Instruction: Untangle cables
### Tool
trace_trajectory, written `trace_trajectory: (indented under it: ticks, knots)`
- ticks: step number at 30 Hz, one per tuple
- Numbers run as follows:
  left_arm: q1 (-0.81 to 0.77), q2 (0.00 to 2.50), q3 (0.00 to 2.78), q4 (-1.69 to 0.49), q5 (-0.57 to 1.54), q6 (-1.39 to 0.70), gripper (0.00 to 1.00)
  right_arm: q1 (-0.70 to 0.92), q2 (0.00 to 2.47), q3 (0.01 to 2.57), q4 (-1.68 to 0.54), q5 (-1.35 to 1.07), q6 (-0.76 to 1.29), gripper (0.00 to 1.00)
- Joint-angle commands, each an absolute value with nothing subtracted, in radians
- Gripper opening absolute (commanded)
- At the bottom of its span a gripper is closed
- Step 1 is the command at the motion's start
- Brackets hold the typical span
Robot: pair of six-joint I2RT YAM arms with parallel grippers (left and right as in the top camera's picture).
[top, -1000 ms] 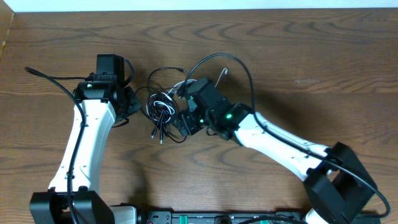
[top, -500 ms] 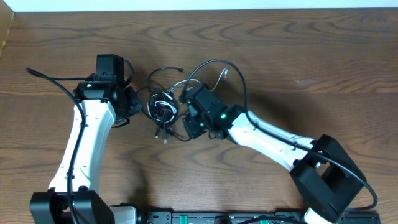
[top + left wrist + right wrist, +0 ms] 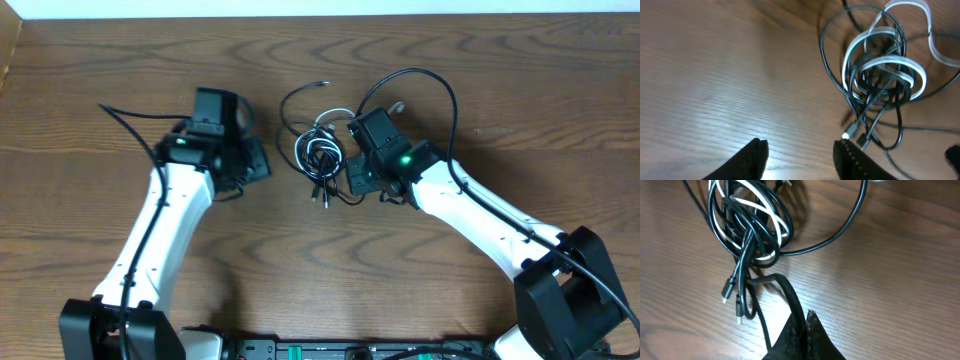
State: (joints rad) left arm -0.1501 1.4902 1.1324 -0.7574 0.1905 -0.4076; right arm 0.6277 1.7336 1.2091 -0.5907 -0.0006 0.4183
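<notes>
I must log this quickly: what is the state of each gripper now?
Left gripper: jaws open, holding nothing.
Right gripper: jaws closed on a black cable.

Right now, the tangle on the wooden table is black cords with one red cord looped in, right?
No, the odd cord is white, not red. The left wrist view shows the white cord looped in among the black cords on the wooden table.

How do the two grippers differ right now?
The left gripper stands open above the table; the right gripper is shut. Nothing lies inside the left gripper; a black cable runs up to the right gripper's tip, and I cannot tell whether it is pinched. Both sit close to the cable bundle.
</notes>
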Motion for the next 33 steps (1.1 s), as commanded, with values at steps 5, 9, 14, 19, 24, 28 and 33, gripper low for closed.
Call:
trace_trajectory:
  ticks: [5,9,14,19,24,28,33]
  knots:
    - [-0.201,1.534,1.021,-0.564,0.356,-0.348,0.64,0.625,1.719,1.221,-0.611,0.04,0.449,0.01]
    - [-0.2,1.629,1.011,-0.427,0.459,-0.34,0.64,0.625,1.719,1.221,-0.644,0.039,0.456,0.01]
    - [-0.2,1.745,1.011,-0.263,0.576,-0.341,0.65,0.625,1.719,1.221,-0.645,0.039,0.456,0.01]
    - [-0.2,1.815,1.011,-0.192,0.575,-0.34,0.64,0.625,1.719,1.221,-0.646,0.038,0.456,0.01]
    - [-0.2,1.862,1.011,-0.147,0.531,-0.341,0.64,0.625,1.719,1.221,-0.654,0.039,0.456,0.01]
    - [-0.201,1.883,1.011,-0.147,0.512,-0.338,0.57,0.624,1.719,1.221,-0.66,0.039,0.456,0.01]
    - [-0.201,1.891,1.011,-0.152,0.513,-0.333,0.31,0.617,1.719,1.221,-0.664,0.039,0.456,0.01]
